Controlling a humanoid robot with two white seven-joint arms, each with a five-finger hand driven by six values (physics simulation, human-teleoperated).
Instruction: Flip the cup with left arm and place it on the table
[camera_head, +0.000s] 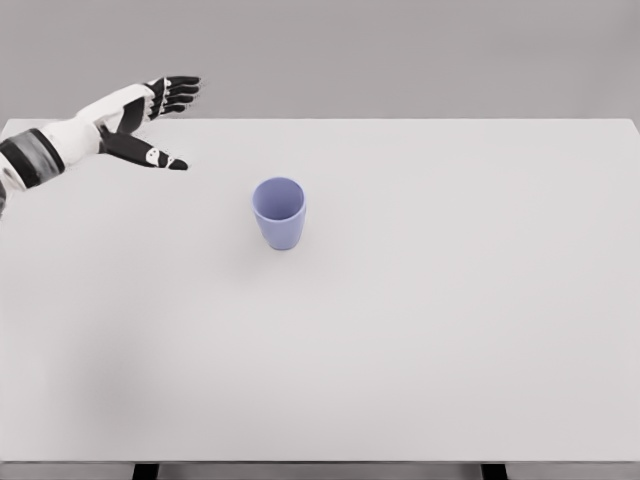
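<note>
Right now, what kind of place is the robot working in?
Probably a bare simulated test bench, not a real room: a plain white table against a blank grey backdrop, a single lavender cup standing mouth-up, and the robot's left hand open over the far left corner.

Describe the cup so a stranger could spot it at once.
Start from the white table that fills the view. Slightly left of its middle stands the cup, upright, mouth open upward. It is the only lavender-blue thing there; the open left hand hovers far off at the upper left.
</note>
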